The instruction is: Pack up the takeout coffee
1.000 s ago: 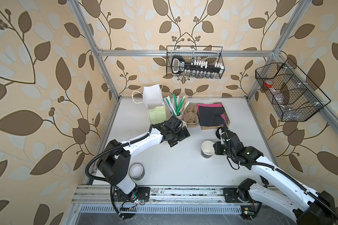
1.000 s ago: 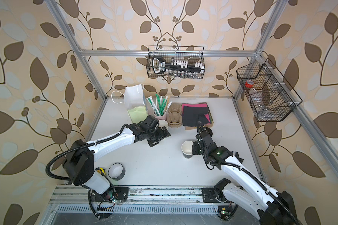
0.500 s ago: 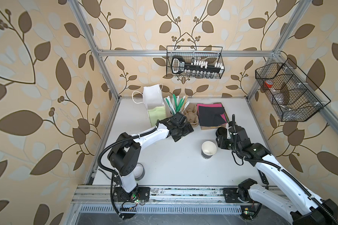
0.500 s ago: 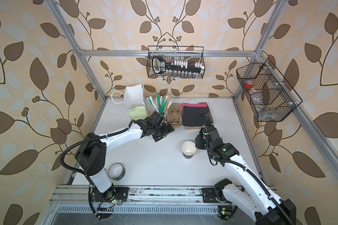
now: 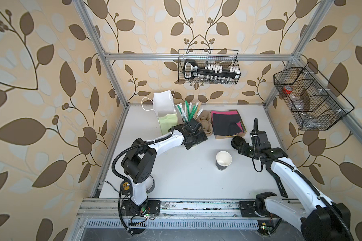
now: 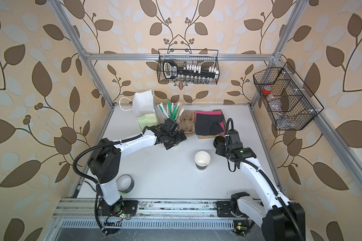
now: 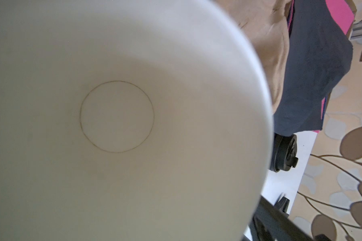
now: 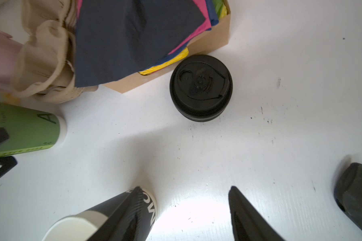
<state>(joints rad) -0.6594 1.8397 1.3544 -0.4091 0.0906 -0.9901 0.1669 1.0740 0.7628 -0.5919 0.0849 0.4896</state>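
The takeout coffee cup (image 5: 223, 160) (image 6: 202, 159) stands upright mid-table, dark outside, white inside, its mouth uncovered. My right gripper (image 5: 239, 149) (image 8: 184, 189) is open and empty between the cup (image 8: 71, 227) and a stack of black lids (image 5: 237, 141) (image 8: 200, 87). The lids sit just ahead of its fingertips. My left gripper (image 5: 194, 138) hovers over the green paper cups (image 8: 27, 129). Its wrist view looks straight down into the white inside of those cups (image 7: 117, 116), and one finger (image 7: 280, 225) shows outside the rim, jaws wide.
Along the back stand a white paper bag (image 5: 164, 108), a cup of straws (image 5: 188, 110), a cardboard cup carrier (image 5: 206, 123) and a box of napkins (image 5: 227, 123). A tape roll (image 6: 124, 183) lies by the left arm's base. Wire baskets (image 5: 209, 68) (image 5: 309, 100) hang on the walls.
My right gripper opened, moved away from the coffee cup and drew back toward the lid stack. My left gripper moved a little toward the back, over the green cups.
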